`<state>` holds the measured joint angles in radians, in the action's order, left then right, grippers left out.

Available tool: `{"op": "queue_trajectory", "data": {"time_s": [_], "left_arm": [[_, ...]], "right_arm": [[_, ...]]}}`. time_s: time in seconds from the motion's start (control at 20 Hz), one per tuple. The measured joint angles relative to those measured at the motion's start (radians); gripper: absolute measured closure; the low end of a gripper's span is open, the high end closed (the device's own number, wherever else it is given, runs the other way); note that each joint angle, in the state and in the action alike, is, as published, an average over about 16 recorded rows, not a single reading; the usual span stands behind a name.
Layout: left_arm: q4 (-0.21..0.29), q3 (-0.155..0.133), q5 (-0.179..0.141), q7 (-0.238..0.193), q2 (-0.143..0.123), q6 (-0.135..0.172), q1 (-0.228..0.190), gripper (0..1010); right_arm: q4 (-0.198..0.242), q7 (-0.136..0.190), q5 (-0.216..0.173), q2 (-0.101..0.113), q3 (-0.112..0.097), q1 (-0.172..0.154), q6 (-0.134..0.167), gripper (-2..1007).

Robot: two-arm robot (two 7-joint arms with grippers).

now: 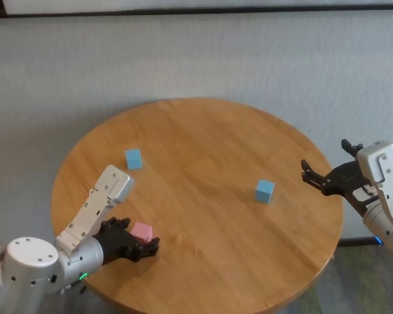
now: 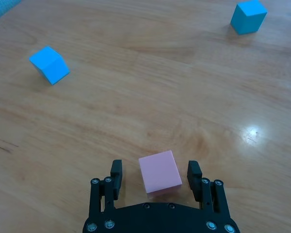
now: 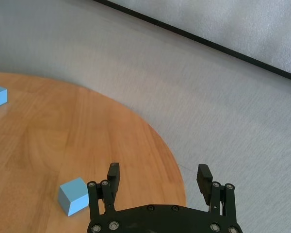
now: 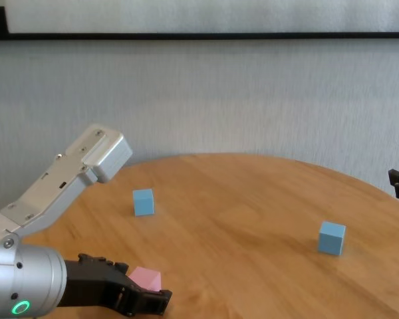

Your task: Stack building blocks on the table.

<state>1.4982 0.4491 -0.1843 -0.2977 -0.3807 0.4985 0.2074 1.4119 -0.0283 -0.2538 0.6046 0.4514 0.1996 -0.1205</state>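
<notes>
A grey textured wall is standing behind the round worktop [image 1: 203, 216], with a dark strip running across it. Honey-brown planks are showing their grain lengthwise across the top, and a small bright glare spot is sitting on the wood near the pink block. The pink block [image 2: 159, 172] is resting flat on the worktop near the robot's left front edge, one top edge facing the left gripper [image 2: 156, 175] and its sides turned slightly off the grain; being a cube, it is showing no long axis. The left gripper is lying low over the wood with its black fingers [image 2: 116, 175] standing on either side of the pink block, a thin gap showing on each side, so they are bracketing it without pressing it. One blue block [image 1: 133, 158] is sitting farther back on the left, turned so a flat face is pointing toward the robot. The other blue block [image 1: 264, 190] is sitting toward the right, well apart from the first and turned at an angle. All three blocks are lying separately, none stacked. The right gripper [image 1: 314, 175] is hovering at the right rim, its fingers [image 3: 113, 174] spread wide and holding nothing.
</notes>
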Motion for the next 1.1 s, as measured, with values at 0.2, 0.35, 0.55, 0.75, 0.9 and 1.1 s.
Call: {"op": "queue_trajectory", "data": {"time_s": [0.2,0.35,0.55,0.75,0.9,1.1], "left_arm": [[-0.003,-0.004,0.007,-0.008,0.004,0.001,0.0,224],[-0.005,-0.008,0.012,-0.013,0.007,0.001,0.0,319],[-0.005,-0.015,0.019,-0.015,0.012,0.0,-0.003,439],[-0.003,-0.027,0.026,-0.011,0.018,-0.007,-0.008,527],[-0.001,-0.037,0.033,-0.006,0.024,-0.018,-0.01,574],[-0.004,-0.05,0.044,-0.001,0.034,-0.035,-0.001,605]], "right_arm": [[0.0,0.0,0.0,0.0,0.0,0.0,0.0,0],[0.0,0.0,0.0,0.0,0.0,0.0,0.0,0],[0.0,0.0,0.0,0.0,0.0,0.0,0.0,0],[0.0,0.0,0.0,0.0,0.0,0.0,0.0,0],[0.0,0.0,0.0,0.0,0.0,0.0,0.0,0],[0.0,0.0,0.0,0.0,0.0,0.0,0.0,0]]}}
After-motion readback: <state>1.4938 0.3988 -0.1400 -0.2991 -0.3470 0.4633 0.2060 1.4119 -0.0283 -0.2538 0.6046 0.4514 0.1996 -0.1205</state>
